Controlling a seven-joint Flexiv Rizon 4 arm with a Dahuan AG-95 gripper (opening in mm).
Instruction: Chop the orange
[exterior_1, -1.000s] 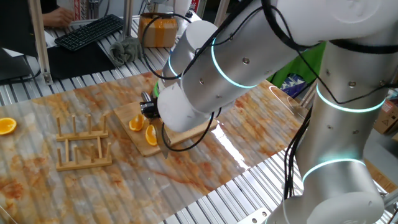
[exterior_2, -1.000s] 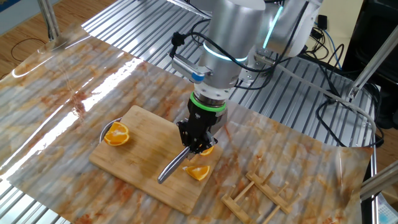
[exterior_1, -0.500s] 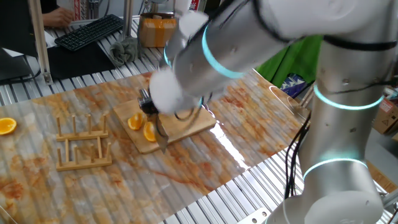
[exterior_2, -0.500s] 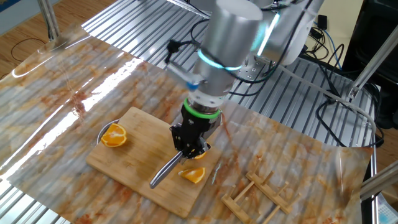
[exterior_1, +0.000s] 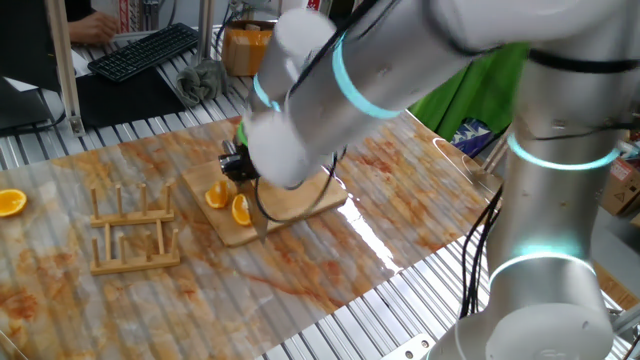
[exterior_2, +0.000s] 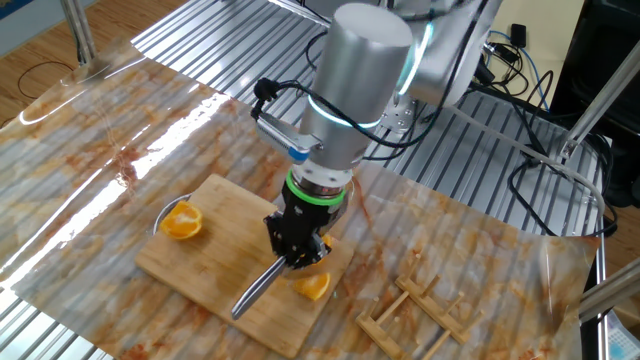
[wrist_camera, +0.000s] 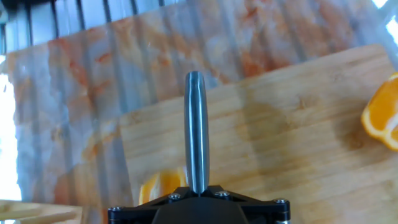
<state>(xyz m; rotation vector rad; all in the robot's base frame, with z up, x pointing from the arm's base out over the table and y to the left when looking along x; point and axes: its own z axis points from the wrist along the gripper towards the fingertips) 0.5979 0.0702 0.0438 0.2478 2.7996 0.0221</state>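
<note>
The orange lies as two thin wedges (exterior_1: 216, 196) (exterior_1: 241, 210) on the rack end of the wooden board (exterior_1: 300, 205). In the other fixed view only one wedge (exterior_2: 313, 286) shows fully, just right of the knife. My gripper (exterior_2: 298, 245) is shut on the handle of a metal knife (exterior_2: 255, 288), whose blade slants down onto the board (exterior_2: 220, 265). In the hand view the knife (wrist_camera: 196, 124) points straight ahead from my gripper (wrist_camera: 196, 194), with a wedge (wrist_camera: 163, 185) just left of it.
A rounder orange half (exterior_2: 182, 221) sits at the board's far end, beside a metal piece. Another orange half (exterior_1: 10, 202) lies at the table's edge. A wooden rack (exterior_1: 135, 232) stands close to the board. A keyboard (exterior_1: 145, 48) lies beyond the table.
My gripper and the knife have slid across the board, towards one of its long sides. The board, the wedge and the orange half have shifted slightly with it.
</note>
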